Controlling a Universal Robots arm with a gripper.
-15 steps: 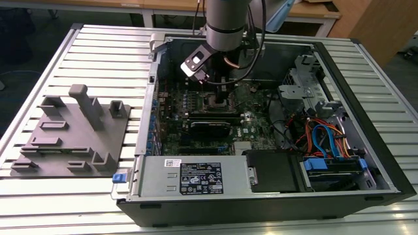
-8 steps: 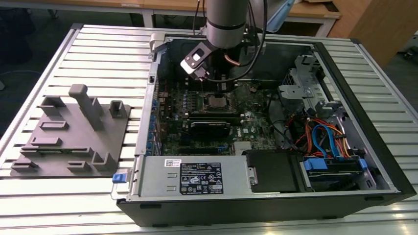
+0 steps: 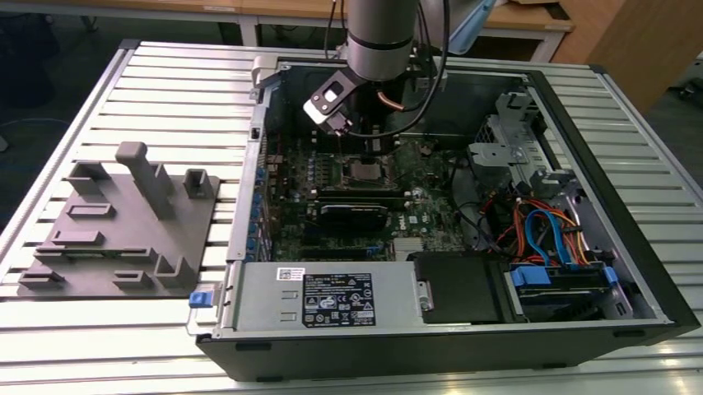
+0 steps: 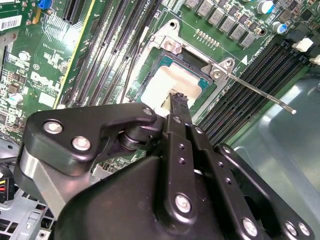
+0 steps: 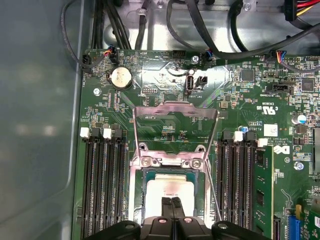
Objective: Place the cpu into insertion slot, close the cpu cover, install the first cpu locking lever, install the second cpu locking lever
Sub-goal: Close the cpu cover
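**Exterior view.** The arm covers the rear of the computer case. The cpu is too small to tell how it sits in the insertion slot.

**First wrist view.** The gripper, fingertips pressed together, hides one edge of the cpu (whether they touch it cannot be told). The gripper body and the memory slots are cut off by the picture's edge.

**Second wrist view.** The gripper masks much of the cpu and the slot's rim on its own side.
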